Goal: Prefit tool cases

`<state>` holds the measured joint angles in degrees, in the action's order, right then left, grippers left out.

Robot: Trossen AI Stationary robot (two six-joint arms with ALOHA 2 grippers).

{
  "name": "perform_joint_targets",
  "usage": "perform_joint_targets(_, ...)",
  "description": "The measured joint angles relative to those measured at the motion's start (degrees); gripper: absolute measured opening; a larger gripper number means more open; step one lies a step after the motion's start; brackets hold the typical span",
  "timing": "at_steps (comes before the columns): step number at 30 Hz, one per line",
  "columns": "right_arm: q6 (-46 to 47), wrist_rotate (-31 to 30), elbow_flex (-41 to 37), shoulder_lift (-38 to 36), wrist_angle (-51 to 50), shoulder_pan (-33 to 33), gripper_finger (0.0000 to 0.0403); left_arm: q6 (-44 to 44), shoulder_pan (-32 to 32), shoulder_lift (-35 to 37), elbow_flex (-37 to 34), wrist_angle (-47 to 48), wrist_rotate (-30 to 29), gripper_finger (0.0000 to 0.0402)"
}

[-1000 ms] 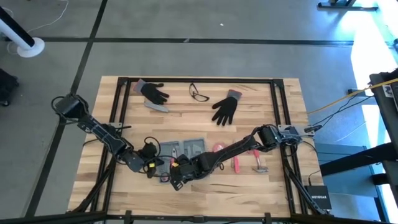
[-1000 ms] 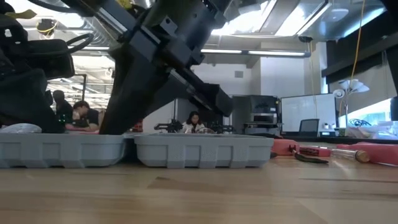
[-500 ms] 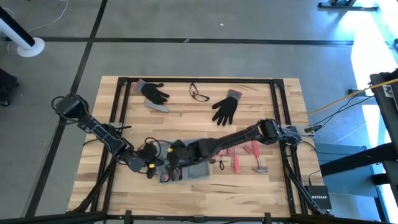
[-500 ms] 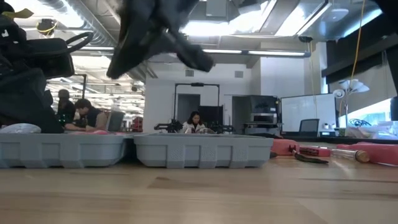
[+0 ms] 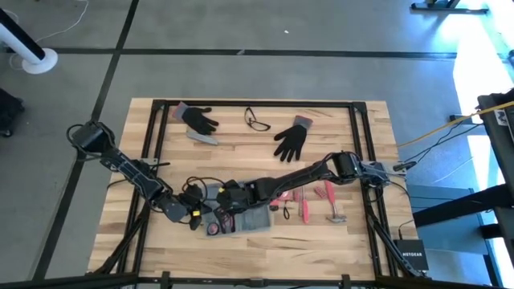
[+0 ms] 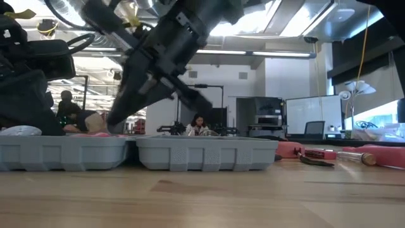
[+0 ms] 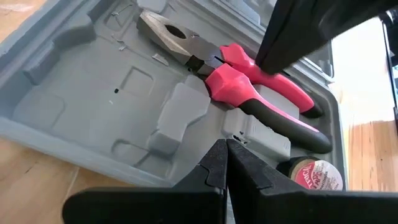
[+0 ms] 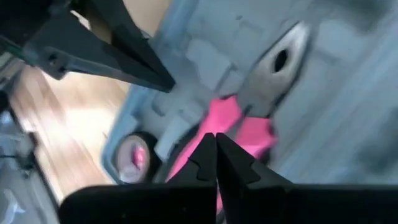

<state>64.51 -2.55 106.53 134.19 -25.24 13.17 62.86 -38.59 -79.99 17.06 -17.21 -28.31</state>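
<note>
We see the right gripper (image 8: pixel 214 140) closed and empty, hovering over the pink-handled pliers (image 7: pixel 249 93) lying in the moulded grey plastic tool case (image 5: pixel 245 215) near the counter's (image 5: pixel 265 245) middle. The left gripper (image 7: pixel 225 149) is closed too, empty, at the case's rim beside a tape roll (image 7: pixel 311 176).
</note>
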Motion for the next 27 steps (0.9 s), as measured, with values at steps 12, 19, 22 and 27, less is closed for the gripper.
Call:
perform_joint_targets(12, 2.7, -0.3, 0.0, 5.2, 7.4, -0.1, 0.0, 1.9, 0.0, 0.0, 0.0, 0.1, -1.0, 0.0)
perform_joint_targets(19, -5.1, -2.5, 1.6, -0.7, -3.7, -1.6, 0.0, 1.7, 0.0, 0.0, 0.0, 0.0, -1.1, 0.0)
perform_joint_targets(22, -8.0, -5.0, 2.2, -6.2, -13.0, -2.2, 0.0, 1.7, 0.0, 0.2, -0.1, -0.1, -1.0, 0.0)
perform_joint_targets(27, -4.9, -9.6, 2.3, -14.7, -32.0, -1.1, 0.0, -1.8, 0.0, 1.0, -0.1, 0.1, -0.5, 0.0)
